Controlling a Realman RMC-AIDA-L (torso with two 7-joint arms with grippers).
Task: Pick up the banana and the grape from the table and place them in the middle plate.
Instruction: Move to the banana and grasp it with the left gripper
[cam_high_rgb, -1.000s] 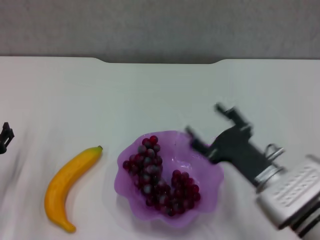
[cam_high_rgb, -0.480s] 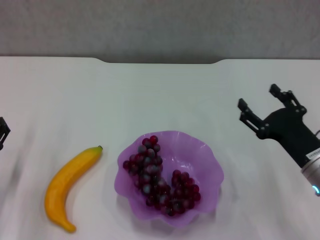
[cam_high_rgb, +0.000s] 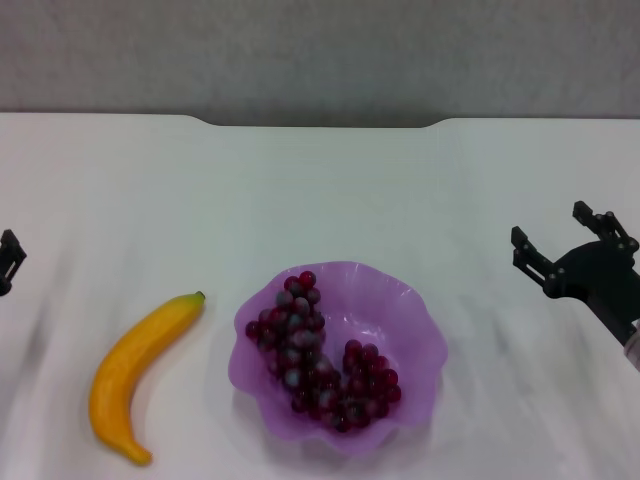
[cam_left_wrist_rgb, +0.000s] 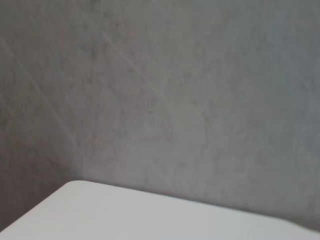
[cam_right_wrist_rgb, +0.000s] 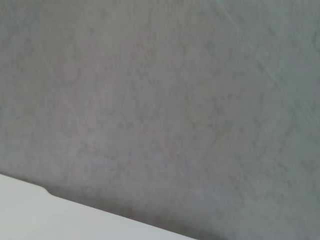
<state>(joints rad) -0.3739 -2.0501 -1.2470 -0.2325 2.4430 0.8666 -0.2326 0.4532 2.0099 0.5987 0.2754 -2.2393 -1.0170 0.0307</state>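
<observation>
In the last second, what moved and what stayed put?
The right gripper pulled back from just beside the middle plate to the table's right edge, open and empty. The left gripper barely shifted at the left edge. The grape stayed in the plate; the banana stayed on the table to its left.

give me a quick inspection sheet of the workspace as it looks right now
surface: white table, notch in its far edge.
job's things: grape lies inside the middle plate; banana lies on the table to the plate's left, apart from it.
clutter: nothing seen.
grippers: right claw open, empty, to the right of the plate; left claw barely in view at the left edge, state unclear.
cables: nothing seen.
surroundings: grey wall beyond the table; both wrist views show only that and a table corner.
</observation>
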